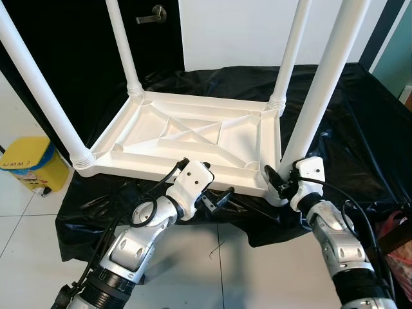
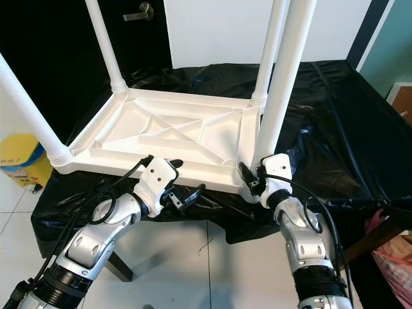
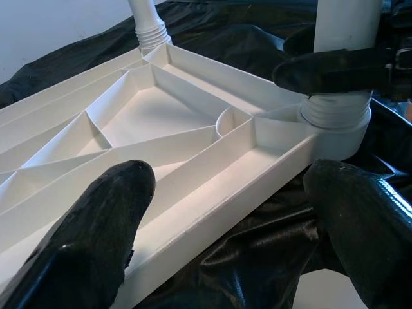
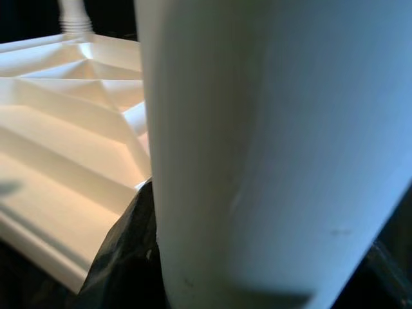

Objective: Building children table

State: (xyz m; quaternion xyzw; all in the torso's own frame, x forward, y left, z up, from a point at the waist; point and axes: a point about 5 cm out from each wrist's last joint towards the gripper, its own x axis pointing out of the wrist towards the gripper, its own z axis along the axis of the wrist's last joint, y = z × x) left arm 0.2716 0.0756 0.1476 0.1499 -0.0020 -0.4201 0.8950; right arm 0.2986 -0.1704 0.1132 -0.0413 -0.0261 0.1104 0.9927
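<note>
The children's table (image 1: 193,138) lies upside down on a black sheet (image 1: 347,122), and from the left eye you count four white legs (image 1: 325,84) standing up from its corners. Your left gripper (image 1: 215,199) hangs just below the table's near edge, fingers spread and holding nothing. Your right gripper (image 1: 278,181) sits at the base of the near right leg. A yellow bin (image 1: 29,164) on the floor reads "UMM".

From the right eye, a door handle (image 2: 138,11) shows above the table.

In the left wrist view, your two black fingers (image 3: 84,238) straddle the ribbed underside's edge, apart.

In the right wrist view, the leg (image 4: 270,148) sits close against the camera; you cannot tell whether the jaws clamp it.
</note>
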